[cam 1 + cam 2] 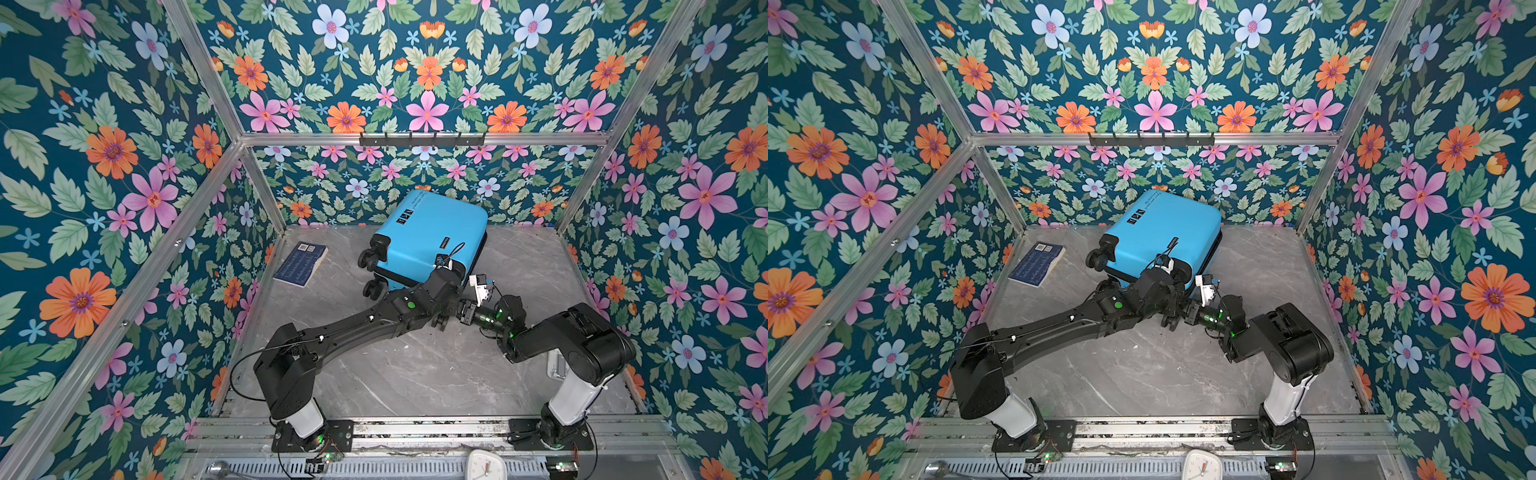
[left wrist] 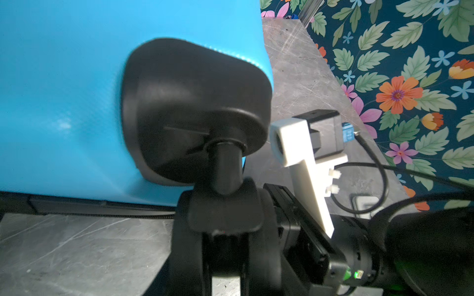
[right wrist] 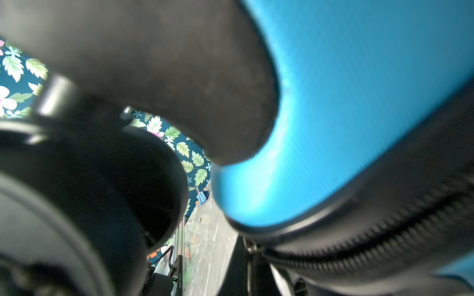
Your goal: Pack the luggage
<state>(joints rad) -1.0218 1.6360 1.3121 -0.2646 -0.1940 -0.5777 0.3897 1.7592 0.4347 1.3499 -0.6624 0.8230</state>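
Bright, even light, faint shadows — sharp top views, bowed edges; luggage (image 3: 359, 102) blurred in right wrist view.

In both top views the left arm (image 1: 365, 322) covered the luggage's (image 1: 436, 224) near corner and the tips of the left hand (image 1: 446, 293) and right hand (image 1: 465, 311). Luggage print was too small to read. The clock (image 1: 484, 467) was cut off; the right wrist view was blurred.
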